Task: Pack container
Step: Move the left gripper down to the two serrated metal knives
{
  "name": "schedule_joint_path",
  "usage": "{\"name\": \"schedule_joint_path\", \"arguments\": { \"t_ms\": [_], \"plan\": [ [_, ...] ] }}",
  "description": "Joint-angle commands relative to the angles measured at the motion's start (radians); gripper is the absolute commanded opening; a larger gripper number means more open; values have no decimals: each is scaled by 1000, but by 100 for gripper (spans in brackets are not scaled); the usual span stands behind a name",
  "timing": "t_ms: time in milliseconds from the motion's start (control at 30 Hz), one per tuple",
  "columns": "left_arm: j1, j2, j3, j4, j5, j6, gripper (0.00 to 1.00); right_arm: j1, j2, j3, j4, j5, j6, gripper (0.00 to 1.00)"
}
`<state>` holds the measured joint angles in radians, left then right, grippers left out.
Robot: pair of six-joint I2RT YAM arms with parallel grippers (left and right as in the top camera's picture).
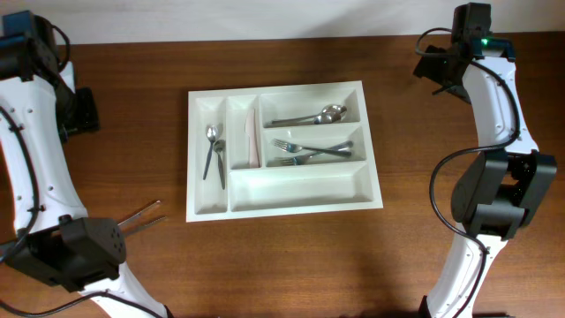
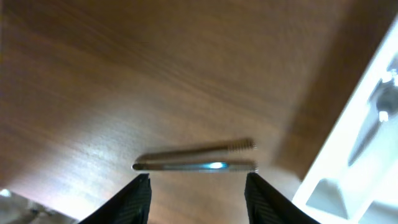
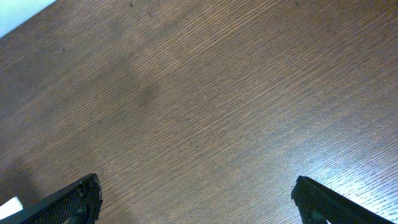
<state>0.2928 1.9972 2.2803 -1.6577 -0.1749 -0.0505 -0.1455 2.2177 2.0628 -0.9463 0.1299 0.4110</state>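
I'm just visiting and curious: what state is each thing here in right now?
Container: partly filled, long front compartment empty.
Spoons: lying in it.
Forks: lying in it.
Metal tweezers: on the table, unpacked.
Left tool: open, empty.
Right tool: open, empty.

A robotics lab workbench: a white left arm [image 1: 31, 150] and right arm [image 1: 499, 97], trailing black cables [image 1: 433, 187], stand at opposite ends of a wooden table [image 1: 291, 256] against a pale wall [image 1: 265, 18]. A cutlery tray [image 1: 300, 188] with spoons [image 1: 322, 115] and forks [image 1: 305, 148] sits between them, a household prop amid test hardware.
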Motion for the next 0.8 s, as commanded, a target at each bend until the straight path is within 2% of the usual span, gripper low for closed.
{"name": "schedule_joint_path", "arguments": {
  "t_ms": [0,67,100,167,267,567,767],
  "plan": [
    [11,-21,-1,18,-12,-70,53,0,13,16,0,2,2,99],
    [11,-37,3,30,43,-70,55,0,13,16,0,2,2,99],
    [11,-48,3,35,75,-70,67,0,13,16,0,2,2,99],
    [11,-71,3,45,134,-69,98,-1,13,16,0,2,2,99],
    [11,-108,3,48,183,-69,99,0,13,16,0,2,2,99],
    [11,-188,3,29,191,-69,99,-1,13,16,0,2,2,99],
    [11,-198,3,127,198,-70,99,0,13,16,0,2,2,99]
  ]
}}
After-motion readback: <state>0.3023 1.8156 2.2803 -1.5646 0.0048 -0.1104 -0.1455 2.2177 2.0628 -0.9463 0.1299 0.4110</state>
